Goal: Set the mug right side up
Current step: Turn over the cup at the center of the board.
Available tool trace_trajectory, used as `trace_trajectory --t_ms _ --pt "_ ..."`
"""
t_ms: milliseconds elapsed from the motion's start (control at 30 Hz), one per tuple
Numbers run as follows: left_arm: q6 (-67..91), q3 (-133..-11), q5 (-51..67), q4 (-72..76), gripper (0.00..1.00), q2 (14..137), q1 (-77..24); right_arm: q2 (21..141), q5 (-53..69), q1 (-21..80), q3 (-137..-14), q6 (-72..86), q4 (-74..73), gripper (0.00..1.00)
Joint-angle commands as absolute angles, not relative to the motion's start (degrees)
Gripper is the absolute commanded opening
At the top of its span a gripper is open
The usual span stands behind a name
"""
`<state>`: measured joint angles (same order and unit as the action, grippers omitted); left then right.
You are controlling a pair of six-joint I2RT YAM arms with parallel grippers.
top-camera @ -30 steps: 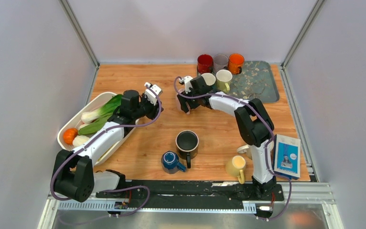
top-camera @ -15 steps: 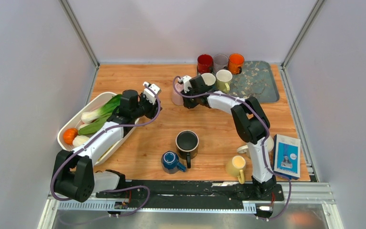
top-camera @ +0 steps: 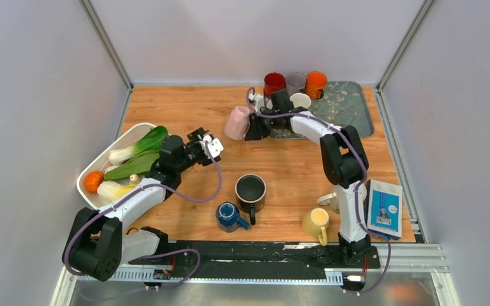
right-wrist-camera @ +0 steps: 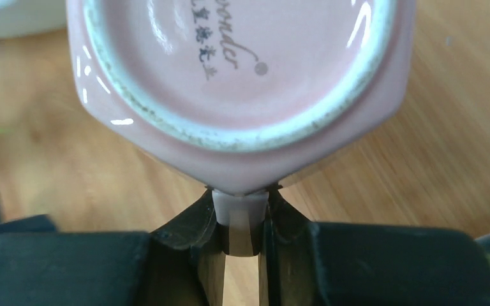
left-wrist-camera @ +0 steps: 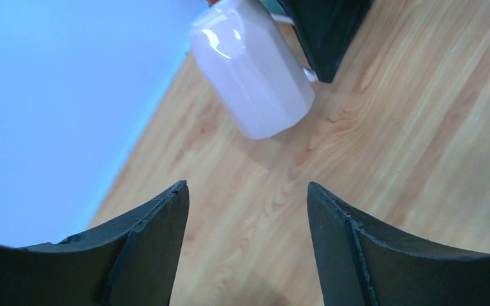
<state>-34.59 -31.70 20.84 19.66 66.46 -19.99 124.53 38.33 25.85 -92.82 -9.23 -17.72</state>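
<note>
The pink mug [top-camera: 237,122] is held upside down, tilted, at the back middle of the table. In the right wrist view its base [right-wrist-camera: 236,57] faces the camera. My right gripper [top-camera: 253,127] is shut on the mug's handle [right-wrist-camera: 242,213], with both jaws pressed against its sides [right-wrist-camera: 242,203]. The left wrist view shows the mug [left-wrist-camera: 255,70] slanting above the wood, well ahead of my left gripper [left-wrist-camera: 247,191]. That gripper is open with only bare table between its jaws. From above, the left gripper [top-camera: 212,144] sits left of and nearer than the mug, apart from it.
A white tray [top-camera: 122,137] of vegetables lies at the left. A black mug [top-camera: 250,190], a blue mug [top-camera: 228,215] and a yellow mug [top-camera: 316,222] stand near the front. Red [top-camera: 274,83], grey [top-camera: 295,81] and orange [top-camera: 316,83] mugs stand on a patterned tray [top-camera: 348,105]. A book [top-camera: 383,208] lies at the right.
My right gripper has shut on the mug's handle and risen a little, tilting the mug. My left gripper has opened wider.
</note>
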Motion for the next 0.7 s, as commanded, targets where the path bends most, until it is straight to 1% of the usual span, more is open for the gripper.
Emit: trace_trajectory --t_ms 0,67,133,267,300,433,467,533,667 --pt "-54.27 -30.61 21.19 35.55 0.77 69.21 -20.97 121.78 63.0 21.72 -102.02 -4.58 -13.76 0.0" --pt "-57.77 -30.52 21.09 40.47 0.77 71.45 -21.23 122.44 69.03 20.29 -102.25 -0.83 -11.47 0.0" --pt "-59.29 -30.29 20.79 47.37 0.77 73.9 -21.75 122.34 73.4 19.1 -100.6 6.46 -6.55 0.0" --pt "-64.04 -32.2 22.26 51.7 0.77 78.17 -22.86 121.77 80.87 18.08 -93.46 26.6 14.25 0.0" --pt "-65.01 -32.58 22.64 52.0 0.77 78.81 -23.07 121.94 82.13 18.0 -92.73 29.31 17.79 0.0" --pt "-68.29 -34.63 24.1 56.81 0.77 82.98 -23.96 125.71 88.33 18.13 -95.26 39.81 23.19 0.0" --pt "-68.64 -35.29 24.59 57.8 0.76 84.47 -24.05 127.13 90.65 18.54 -96.74 43.76 25.96 0.0" --pt "-69.71 -36.29 25.02 59.93 0.73 86.53 -24.16 129.52 93.07 19.36 -99.22 48.68 26.57 0.0" --pt "-72.75 -37.65 24.61 63.27 0.7 90.82 -24.14 130.4 94.04 19.8 -100.2 50.35 26.5 0.0"
